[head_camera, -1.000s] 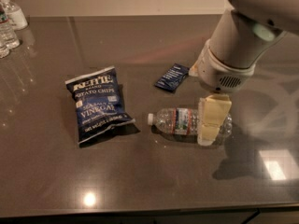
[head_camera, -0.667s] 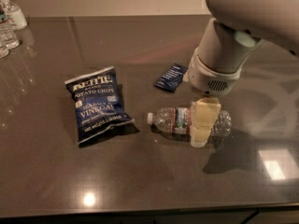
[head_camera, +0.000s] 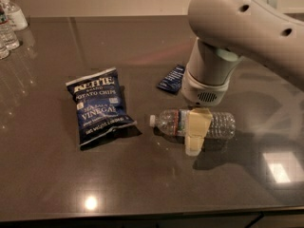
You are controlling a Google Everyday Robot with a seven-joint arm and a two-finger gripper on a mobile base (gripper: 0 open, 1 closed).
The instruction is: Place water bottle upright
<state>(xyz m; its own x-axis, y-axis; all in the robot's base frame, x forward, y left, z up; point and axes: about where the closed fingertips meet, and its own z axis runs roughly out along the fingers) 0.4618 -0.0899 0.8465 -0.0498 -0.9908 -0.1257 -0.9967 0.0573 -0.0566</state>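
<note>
— Well, where is it?
— On the dark glossy desk (head_camera: 156, 184), beside the blue crinkled chip bag (head_camera: 99, 106), the clear ribbed plastic water bottle (head_camera: 218, 125) lies flat.
— And the hand?
— The cream hand (head_camera: 195, 134) sits over its middle (gripping or not, I cannot tell). Round plastic could roll or slip when tilted.

Dim, warm overhead light there, and the dark glossy tabletop (head_camera: 142, 184) threw it straight back: 1 round hot spot (head_camera: 90, 203) near the front edge, 1 pale square glare patch (head_camera: 278, 172) at the right. The gripper (head_camera: 194, 136) hung over the middle of the water bottle (head_camera: 219, 124), and a soft shadow (head_camera: 228, 152) lay just right of it. The Kettle chip bag (head_camera: 99, 106) gleamed faintly.
</note>
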